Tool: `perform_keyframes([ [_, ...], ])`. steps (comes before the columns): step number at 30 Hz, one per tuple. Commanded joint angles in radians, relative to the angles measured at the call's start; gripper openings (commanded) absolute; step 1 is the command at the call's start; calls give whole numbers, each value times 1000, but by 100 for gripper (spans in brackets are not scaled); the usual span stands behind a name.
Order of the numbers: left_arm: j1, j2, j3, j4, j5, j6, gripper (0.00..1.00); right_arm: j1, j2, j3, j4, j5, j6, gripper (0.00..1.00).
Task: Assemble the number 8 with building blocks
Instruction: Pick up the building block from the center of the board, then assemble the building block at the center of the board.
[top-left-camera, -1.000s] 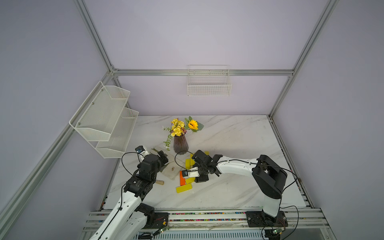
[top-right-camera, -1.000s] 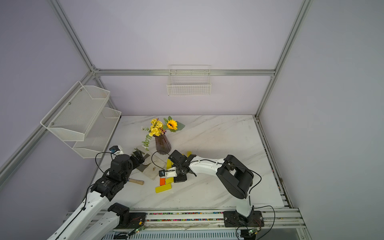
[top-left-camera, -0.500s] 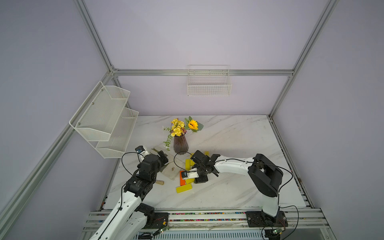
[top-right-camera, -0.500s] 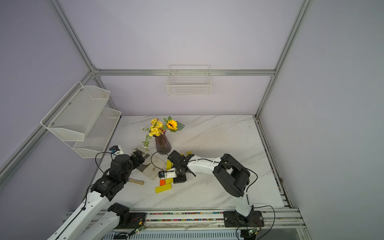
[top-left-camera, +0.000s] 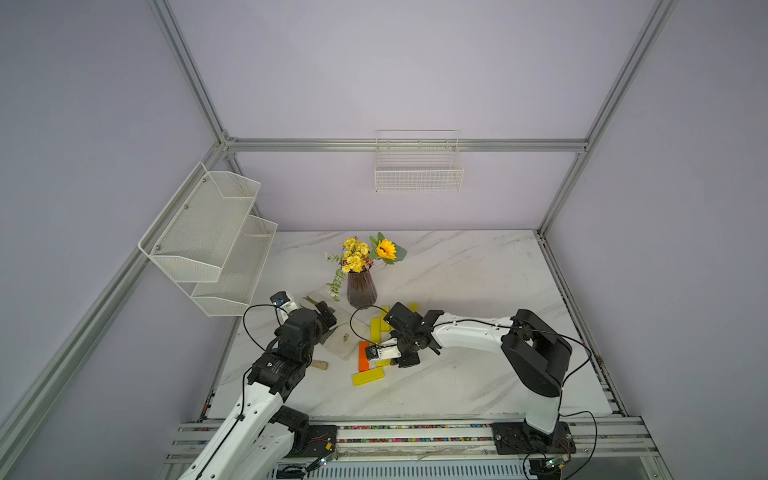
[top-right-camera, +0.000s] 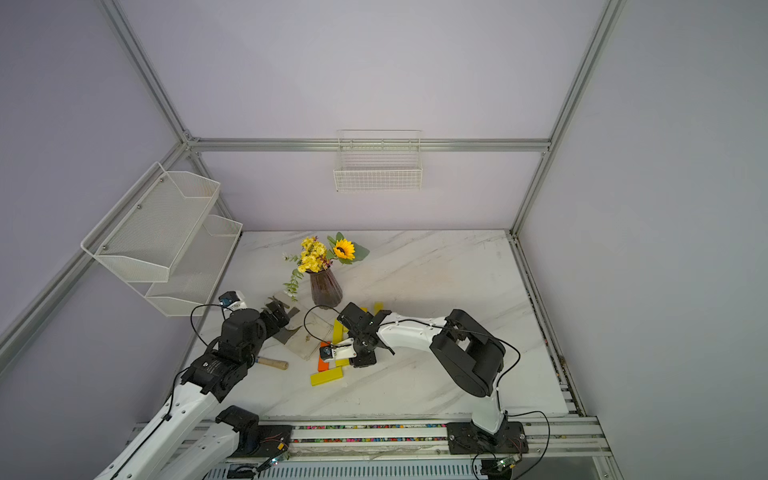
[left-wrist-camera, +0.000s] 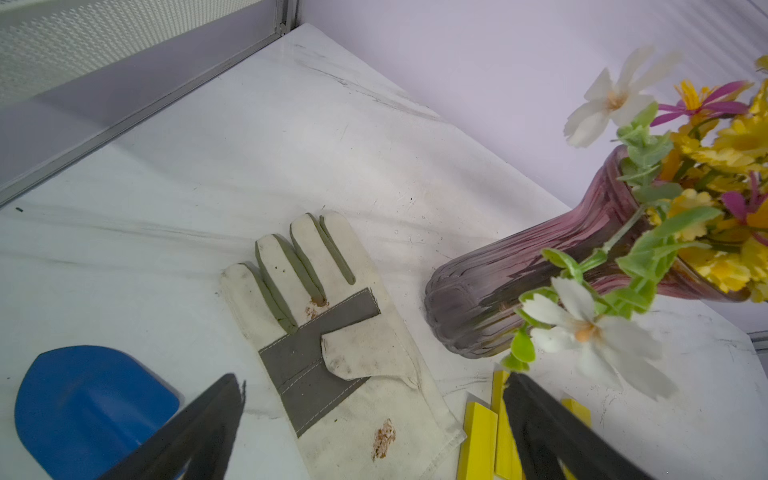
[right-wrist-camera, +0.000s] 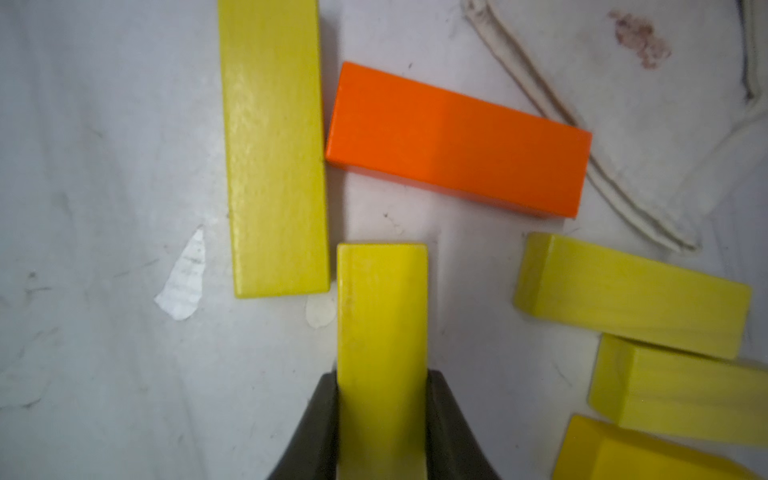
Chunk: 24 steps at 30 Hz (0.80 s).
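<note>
My right fingers gripped a yellow block, long axis pointing straight out toward the orange block; my left fingers stood wide open, empty.

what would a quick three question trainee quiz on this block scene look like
1. True or false: the right gripper is closed on a yellow block.
2. In the left wrist view, what lies between the fingers of the open left gripper? A) plate B) glove C) sponge
3. Fill in: the odd block is coloured ___.
Key: 1 true; 2 B; 3 orange.
</note>
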Motion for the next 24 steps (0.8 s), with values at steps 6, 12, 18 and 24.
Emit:
perform_keyframes([
  [6, -6, -5, 8, 41, -14, 13, 100, -153, -212, 0, 13, 109, 8, 19],
  [12, -7, -11, 8, 44, -30, 7, 100, -395, -241, -72, 70, 83, -128, 20],
  [18, -6, 8, 20, 58, -33, 13, 100, -574, -144, -32, 114, -56, -229, 20],
  [24, -6, 31, 28, 59, -34, 13, 100, -657, -6, 64, 107, -130, -289, 20],
])
